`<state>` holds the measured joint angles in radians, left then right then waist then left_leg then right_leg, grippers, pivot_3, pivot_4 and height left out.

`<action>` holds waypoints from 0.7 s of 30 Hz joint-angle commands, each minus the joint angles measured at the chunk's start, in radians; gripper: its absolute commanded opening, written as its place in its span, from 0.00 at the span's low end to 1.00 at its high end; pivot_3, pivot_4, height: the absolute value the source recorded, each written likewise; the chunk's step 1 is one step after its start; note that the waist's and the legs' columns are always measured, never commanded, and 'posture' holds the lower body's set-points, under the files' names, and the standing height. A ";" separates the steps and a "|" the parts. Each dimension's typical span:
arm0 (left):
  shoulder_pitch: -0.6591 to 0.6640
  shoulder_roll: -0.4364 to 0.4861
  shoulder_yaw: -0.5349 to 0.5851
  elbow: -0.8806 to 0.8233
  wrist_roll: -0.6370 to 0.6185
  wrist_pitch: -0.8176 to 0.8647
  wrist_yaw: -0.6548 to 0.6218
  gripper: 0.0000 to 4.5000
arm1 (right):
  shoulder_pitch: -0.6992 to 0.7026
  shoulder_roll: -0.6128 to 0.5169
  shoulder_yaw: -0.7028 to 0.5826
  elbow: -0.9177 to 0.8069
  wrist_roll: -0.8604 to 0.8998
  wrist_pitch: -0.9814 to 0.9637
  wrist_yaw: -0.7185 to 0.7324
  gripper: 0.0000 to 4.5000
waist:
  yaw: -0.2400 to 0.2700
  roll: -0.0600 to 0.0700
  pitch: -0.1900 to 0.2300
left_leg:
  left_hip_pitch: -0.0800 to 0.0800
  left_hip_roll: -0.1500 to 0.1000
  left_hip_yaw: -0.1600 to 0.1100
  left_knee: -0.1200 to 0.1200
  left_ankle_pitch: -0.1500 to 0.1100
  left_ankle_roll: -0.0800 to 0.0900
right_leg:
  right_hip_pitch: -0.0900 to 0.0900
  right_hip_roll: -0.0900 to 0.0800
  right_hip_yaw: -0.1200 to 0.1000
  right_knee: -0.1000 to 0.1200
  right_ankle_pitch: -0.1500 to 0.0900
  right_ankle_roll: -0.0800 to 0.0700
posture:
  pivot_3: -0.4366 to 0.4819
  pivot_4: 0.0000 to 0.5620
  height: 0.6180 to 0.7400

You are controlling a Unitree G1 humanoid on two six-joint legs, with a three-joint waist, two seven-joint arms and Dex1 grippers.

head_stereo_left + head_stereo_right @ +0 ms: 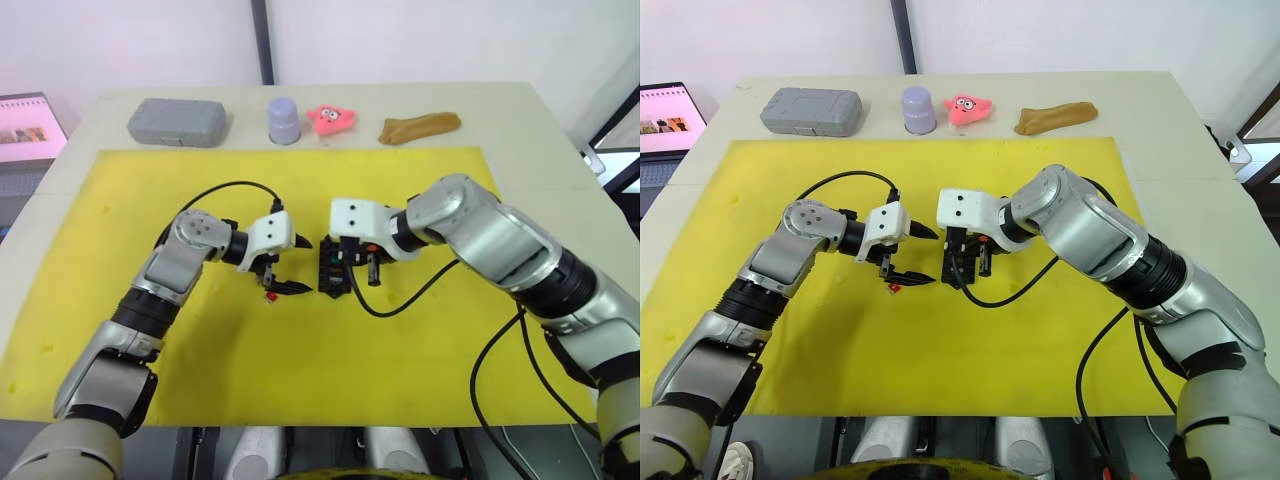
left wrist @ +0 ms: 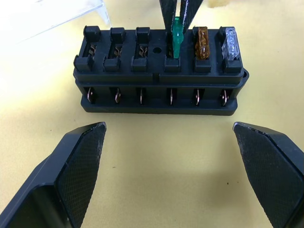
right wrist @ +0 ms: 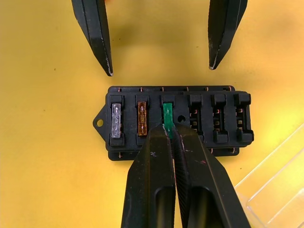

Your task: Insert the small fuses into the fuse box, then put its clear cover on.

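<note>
The black fuse box (image 3: 223, 116) lies on the yellow mat (image 1: 300, 380) between my two grippers. A grey fuse (image 3: 116, 121) and an amber fuse (image 3: 142, 118) sit in its first two slots. My right gripper (image 3: 170, 130) is shut on a green fuse (image 3: 167, 115) that stands in the third slot. The other three slots are empty. My left gripper (image 2: 168, 156) stands open just beside the box, its fingers (image 2: 78, 166) wide apart. A red fuse (image 1: 270, 296) lies on the mat under the left gripper. The clear cover (image 3: 280, 180) rests right beside the box.
Along the table's far edge stand a grey case (image 1: 178, 122), a lavender cup (image 1: 284, 120), a pink toy (image 1: 333, 118) and a brown object (image 1: 420, 126). A laptop (image 1: 25, 130) sits off the table's left. Black cables loop over the mat near both wrists.
</note>
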<state>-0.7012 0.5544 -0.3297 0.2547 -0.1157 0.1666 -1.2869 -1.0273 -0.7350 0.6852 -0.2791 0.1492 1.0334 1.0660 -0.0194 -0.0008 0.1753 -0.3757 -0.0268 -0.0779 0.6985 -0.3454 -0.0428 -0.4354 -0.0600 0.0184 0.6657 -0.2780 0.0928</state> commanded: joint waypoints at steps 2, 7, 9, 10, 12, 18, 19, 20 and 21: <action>-0.013 -0.001 0.013 -0.022 0.003 -0.014 -0.002 0.99 | -0.010 -0.011 0.014 -0.015 -0.041 -0.014 0.006 0.00 | 0.001 0.000 0.000 | 0.000 0.000 0.000 0.000 0.000 0.000 | 0.000 0.000 0.000 0.000 0.000 0.000 | 0.48 0.27 1.00; -0.013 -0.005 0.014 -0.025 0.004 -0.012 0.000 0.99 | -0.031 0.004 0.001 -0.024 -0.030 0.006 0.023 0.00 | 0.001 0.000 0.000 | 0.000 0.000 0.000 0.000 0.000 0.000 | 0.000 0.000 0.000 0.000 0.000 0.000 | 0.48 0.27 1.00; -0.012 -0.006 0.015 -0.026 0.004 -0.010 0.000 0.99 | -0.039 0.000 0.007 -0.021 -0.039 0.007 0.028 0.00 | 0.001 0.000 0.000 | 0.000 0.000 0.000 0.000 0.000 0.000 | 0.000 0.000 0.000 0.000 0.000 0.000 | 0.48 0.27 1.00; -0.012 -0.007 0.015 -0.027 0.005 -0.010 0.000 0.99 | -0.040 -0.003 0.013 -0.019 -0.045 0.004 0.031 0.00 | 0.001 0.000 0.000 | 0.000 0.000 0.000 0.000 0.000 0.000 | 0.000 0.000 0.000 0.000 0.000 0.000 | 0.48 0.27 1.00; -0.012 -0.008 0.016 -0.027 0.005 -0.010 0.002 0.99 | -0.040 -0.007 0.027 -0.013 -0.057 -0.003 0.034 0.00 | 0.001 0.000 0.000 | 0.000 0.000 0.000 0.000 0.000 0.000 | 0.000 0.000 0.000 0.000 0.000 0.000 | 0.48 0.27 1.00; -0.006 -0.006 0.016 -0.038 0.003 -0.005 0.003 0.99 | -0.031 0.005 0.062 0.002 -0.090 0.000 0.039 0.00 | 0.001 0.000 0.000 | 0.000 0.000 0.000 0.000 0.000 0.000 | 0.000 0.000 0.000 0.000 0.000 0.000 | 0.48 0.27 1.00; -0.006 -0.006 0.016 -0.038 0.003 -0.004 0.003 0.99 | -0.029 0.009 0.070 0.009 -0.097 0.002 0.037 0.00 | 0.001 0.000 0.000 | 0.000 0.000 0.000 0.000 0.000 0.000 | 0.000 0.000 0.000 0.000 0.000 0.000 | 0.48 0.27 1.00; -0.005 -0.005 0.016 -0.039 0.003 -0.003 0.003 0.99 | -0.028 0.013 0.076 0.014 -0.102 0.003 0.034 0.00 | 0.000 0.000 0.000 | 0.000 0.000 0.000 0.000 0.000 0.000 | 0.000 0.000 0.000 0.000 0.000 0.000 | 0.48 0.27 1.00; -0.004 -0.005 0.016 -0.041 0.003 -0.002 0.003 0.99 | -0.027 0.015 0.080 0.016 -0.106 0.004 0.033 0.00 | -0.001 0.000 0.000 | 0.001 0.000 0.000 0.000 0.000 0.000 | 0.001 0.000 0.000 0.000 0.000 0.000 | 0.48 0.27 1.00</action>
<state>-0.7010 0.5463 -0.3297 0.2512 -0.1092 0.1684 -1.2836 -1.0552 -0.7250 0.7335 -0.2779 0.0725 1.0266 1.1063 -0.0200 -0.0008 0.1750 -0.3750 -0.0269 -0.0779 0.6988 -0.3454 -0.0429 -0.4348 -0.0601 0.0184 0.6659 -0.2780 0.0928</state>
